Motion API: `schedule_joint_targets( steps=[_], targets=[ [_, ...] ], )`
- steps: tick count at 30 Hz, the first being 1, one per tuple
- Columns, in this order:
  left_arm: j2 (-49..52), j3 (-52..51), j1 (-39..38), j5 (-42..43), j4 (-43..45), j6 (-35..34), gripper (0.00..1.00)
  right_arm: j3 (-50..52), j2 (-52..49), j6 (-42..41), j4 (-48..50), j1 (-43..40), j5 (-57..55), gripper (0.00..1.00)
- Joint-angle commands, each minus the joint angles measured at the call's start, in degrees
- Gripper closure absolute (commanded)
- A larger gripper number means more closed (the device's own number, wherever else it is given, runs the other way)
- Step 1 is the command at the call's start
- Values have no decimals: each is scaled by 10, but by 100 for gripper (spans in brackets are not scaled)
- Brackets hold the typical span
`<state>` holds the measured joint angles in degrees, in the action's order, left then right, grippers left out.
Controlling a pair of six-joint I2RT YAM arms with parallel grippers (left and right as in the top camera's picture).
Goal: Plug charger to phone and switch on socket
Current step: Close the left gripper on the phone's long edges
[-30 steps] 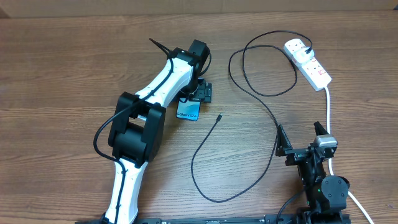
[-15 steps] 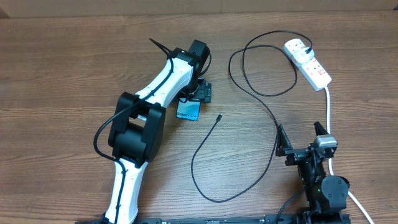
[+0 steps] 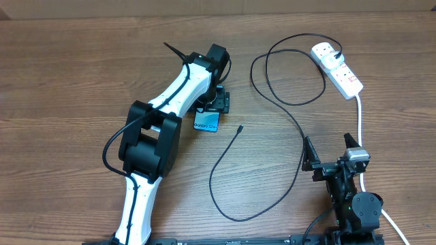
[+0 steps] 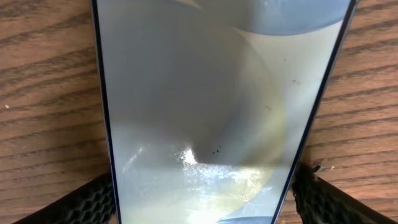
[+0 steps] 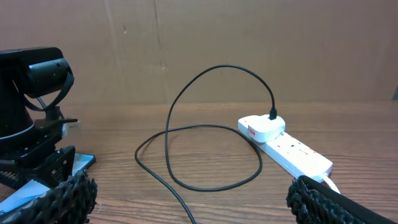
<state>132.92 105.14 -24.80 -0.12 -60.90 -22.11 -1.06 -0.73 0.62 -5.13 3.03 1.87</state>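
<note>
Left wrist: phone (image 4: 199, 106) sits between left gripper (image 4: 202, 194) fingers, can't tell if it's pinched. Right gripper (image 3: 327, 141) gapes wide, socket (image 5: 298, 152) ahead

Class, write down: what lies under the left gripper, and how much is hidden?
The phone lies flat on the wooden table under the left gripper, a finger at each long edge. From overhead only one screen end shows; the gripper covers the rest.

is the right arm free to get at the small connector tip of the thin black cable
Probably yes: the small connector tip lies uncovered, the right gripper stands open, and only slack of the thin black cable lies between.
</note>
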Motion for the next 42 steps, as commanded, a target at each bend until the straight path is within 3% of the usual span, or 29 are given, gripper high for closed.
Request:
schedule_joint_targets(
  steps=[1,5,16,24,34,42],
  targets=[
    [48,-19,7,-15,-7,14,16,6,5,-2,3,-2,-7,0],
    [48,-19,12,-16,-7,14,23,6,5,-2,3,-2,-7,0],
    [48,-16,25,-17,-5,13,28,6,5,-2,3,-2,-7,0],
    [48,54,25,-10,-74,10,32,6,5,-2,3,-2,-7,0],
    [48,108,25,29,-127,2,31,6,5,-2,3,-2,-7,0],
    [48,103,24,20,-105,3,22,6,5,-2,3,-2,-7,0]
  ],
)
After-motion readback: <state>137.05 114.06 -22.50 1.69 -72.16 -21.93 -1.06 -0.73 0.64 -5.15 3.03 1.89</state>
